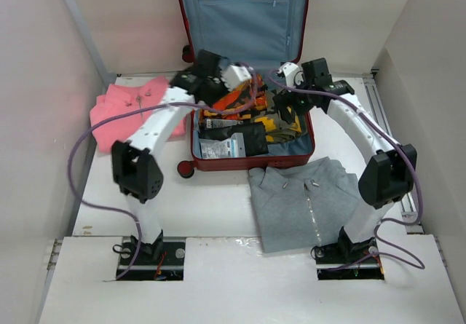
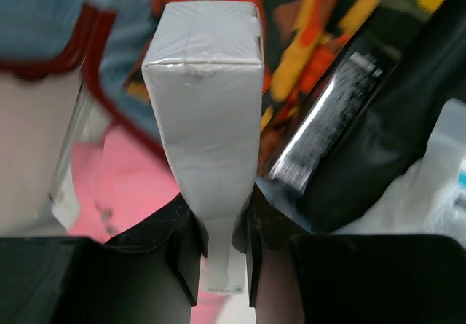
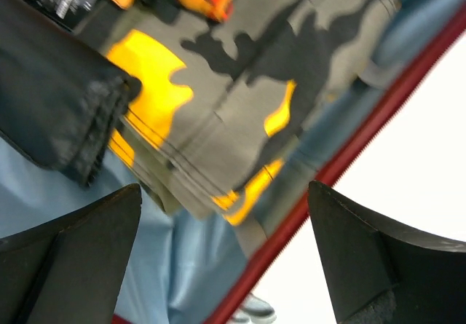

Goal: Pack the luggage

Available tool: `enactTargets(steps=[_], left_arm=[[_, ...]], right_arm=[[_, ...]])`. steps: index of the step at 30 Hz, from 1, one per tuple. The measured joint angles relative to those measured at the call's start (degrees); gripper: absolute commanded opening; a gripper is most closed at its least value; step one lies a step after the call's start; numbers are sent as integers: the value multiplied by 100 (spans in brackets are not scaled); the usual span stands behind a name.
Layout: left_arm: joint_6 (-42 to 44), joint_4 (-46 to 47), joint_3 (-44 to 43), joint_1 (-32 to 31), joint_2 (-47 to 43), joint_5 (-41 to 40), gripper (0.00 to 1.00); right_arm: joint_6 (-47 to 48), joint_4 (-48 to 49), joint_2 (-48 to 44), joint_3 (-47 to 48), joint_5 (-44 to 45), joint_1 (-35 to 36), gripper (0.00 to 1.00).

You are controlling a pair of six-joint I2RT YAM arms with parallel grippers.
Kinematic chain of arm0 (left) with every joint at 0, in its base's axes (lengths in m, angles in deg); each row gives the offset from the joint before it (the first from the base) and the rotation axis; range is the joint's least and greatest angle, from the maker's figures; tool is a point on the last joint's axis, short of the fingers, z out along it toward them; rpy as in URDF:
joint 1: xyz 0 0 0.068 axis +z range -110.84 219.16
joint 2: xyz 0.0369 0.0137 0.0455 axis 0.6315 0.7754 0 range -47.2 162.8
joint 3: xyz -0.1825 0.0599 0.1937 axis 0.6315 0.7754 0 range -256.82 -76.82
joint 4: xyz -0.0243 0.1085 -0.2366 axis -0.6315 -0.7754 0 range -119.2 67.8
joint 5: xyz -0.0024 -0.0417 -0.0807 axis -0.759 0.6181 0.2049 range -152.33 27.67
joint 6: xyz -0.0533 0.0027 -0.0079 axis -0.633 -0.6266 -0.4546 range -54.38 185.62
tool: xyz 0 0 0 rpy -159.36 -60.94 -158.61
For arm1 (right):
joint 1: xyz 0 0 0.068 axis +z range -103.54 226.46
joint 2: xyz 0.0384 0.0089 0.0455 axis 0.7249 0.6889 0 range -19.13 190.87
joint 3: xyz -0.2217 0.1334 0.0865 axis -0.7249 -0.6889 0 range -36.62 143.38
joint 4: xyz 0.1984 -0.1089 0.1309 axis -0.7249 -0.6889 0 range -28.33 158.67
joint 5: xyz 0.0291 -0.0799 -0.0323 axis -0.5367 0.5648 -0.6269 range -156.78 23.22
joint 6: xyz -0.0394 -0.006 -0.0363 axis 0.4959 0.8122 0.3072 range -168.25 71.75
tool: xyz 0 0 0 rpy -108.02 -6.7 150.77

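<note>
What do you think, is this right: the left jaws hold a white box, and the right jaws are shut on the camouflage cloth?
Not quite. The right jaws are open, standing wide apart above the camouflage cloth and gripping nothing, as the right wrist view shows. The left jaws do hold a white box.

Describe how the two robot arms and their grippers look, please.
The left arm and right arm have curved white links with blocky black joint housings. A thin purple cable loops along each. The left gripper and right gripper have matte black, wedge-shaped fingers.

Left end effector (image 2: 218, 226) tight, right (image 3: 224, 193) wide
</note>
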Motion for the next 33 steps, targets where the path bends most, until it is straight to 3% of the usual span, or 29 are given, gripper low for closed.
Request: enactTargets(steps=[4, 9, 13, 19, 20, 21, 23, 25, 33], left_arm=[[564, 289, -273, -745, 1005, -286, 0], [1123, 378, -463, -1062, 1930, -485, 0], [1569, 323, -501, -1132, 2127, -695, 0], [2374, -210, -505, -1141, 2127, -660, 1], [2527, -345, -505, -1141, 2127, -634, 9], [2601, -396, -505, -1141, 2127, -619, 25], [2741, -514, -505, -1141, 2127, -584, 73], [2726, -476, -503, -1126, 2127, -575, 100], [1989, -319, -1150, -1038, 2122, -927, 100]], right_arm=[[28, 50, -426, -385, -13, -278, 100], [33, 162, -1176, -1054, -20, -855, 100], [17, 208, -1495, -1366, -28, -1272, 100], [-22, 289, -1506, -1449, -157, -1320, 100], [-35, 295, -1493, -1445, -190, -1320, 100], [-55, 306, -1473, -1440, -216, -1320, 100], [-68, 323, -1425, -1425, -256, -1320, 100], [-79, 323, -1377, -1386, -273, -1296, 100], [-94, 310, -1370, -1185, -168, -1097, 100]])
